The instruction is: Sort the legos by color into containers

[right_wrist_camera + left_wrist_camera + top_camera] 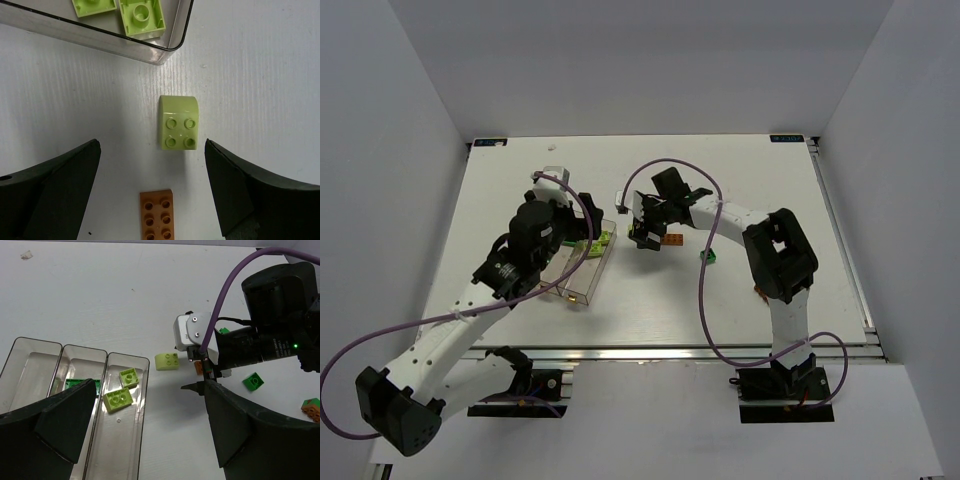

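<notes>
The clear containers (582, 272) lie left of centre as three joined bins (31, 351). The rightmost bin holds two lime legos (118, 398), also at the top of the right wrist view (142, 17). The middle bin holds a dark green lego (75, 385). A lime lego (179, 122) lies on the table just right of the bins (167, 361). An orange lego (157, 215) lies close to the right of it. My right gripper (151, 150) is open and empty, hovering over both (645, 240). My left gripper (149, 385) is open and empty above the bins (578, 245).
A green lego (253, 382) (708, 256) lies on the table right of the right gripper. An orange and green piece (312, 409) sits at the far right edge of the left wrist view. The right arm's purple cable (705, 300) loops over the table.
</notes>
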### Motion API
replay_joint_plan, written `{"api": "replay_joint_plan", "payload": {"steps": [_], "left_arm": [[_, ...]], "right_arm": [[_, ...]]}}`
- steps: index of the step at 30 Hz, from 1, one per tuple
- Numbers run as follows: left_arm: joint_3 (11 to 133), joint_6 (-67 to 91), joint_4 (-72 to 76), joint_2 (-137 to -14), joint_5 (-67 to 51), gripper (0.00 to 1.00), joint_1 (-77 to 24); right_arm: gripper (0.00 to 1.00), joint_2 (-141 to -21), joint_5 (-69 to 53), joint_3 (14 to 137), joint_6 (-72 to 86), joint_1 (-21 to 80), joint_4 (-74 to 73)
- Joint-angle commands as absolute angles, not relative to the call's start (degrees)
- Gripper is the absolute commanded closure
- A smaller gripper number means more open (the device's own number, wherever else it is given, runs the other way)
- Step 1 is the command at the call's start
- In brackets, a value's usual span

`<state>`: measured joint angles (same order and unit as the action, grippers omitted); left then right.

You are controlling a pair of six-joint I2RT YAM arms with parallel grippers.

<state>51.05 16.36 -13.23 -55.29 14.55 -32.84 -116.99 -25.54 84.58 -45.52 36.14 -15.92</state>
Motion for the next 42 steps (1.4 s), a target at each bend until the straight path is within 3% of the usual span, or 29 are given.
{"api": "replay_joint_plan", "payload": {"steps": [1, 26, 29, 34, 37, 38, 42], "left_arm": [[50.5, 15.7, -12.0, -53.7, 15.0, 0.02, -33.0], [49.7, 14.7, -11.2, -52.9, 14.7, 0.02, -33.0], [49.7, 14.7, -11.3, -52.7, 14.7, 0.02, -33.0], [49.7, 14.7, -11.1, -52.2, 14.4, 0.02, -33.0], [49.7, 14.8, -10.9, -51.9, 14.2, 0.02, -33.0], [49.7, 14.8, -11.0, -51.9, 14.2, 0.02, -33.0], [49.6, 14.7, -10.9, -51.6, 14.3, 0.02, -33.0]], "right_arm": [[0.11, -115.8, -25.6, 84.5, -46.2, 36.6, -12.8], [0.14, -125.0, -21.4, 91.0, -44.6, 36.4, -11.6], [0.22, -125.6, -23.5, 92.4, -45.6, 36.3, -15.3], [0.44, -125.2, -26.6, 93.4, -45.8, 35.8, -20.0], [0.65, -123.6, -27.2, 92.5, -45.2, 35.6, -20.7], [0.79, -123.1, -27.3, 92.3, -44.7, 35.5, -20.8], [0.98, -119.9, -27.9, 91.6, -43.5, 35.4, -21.7]]}}
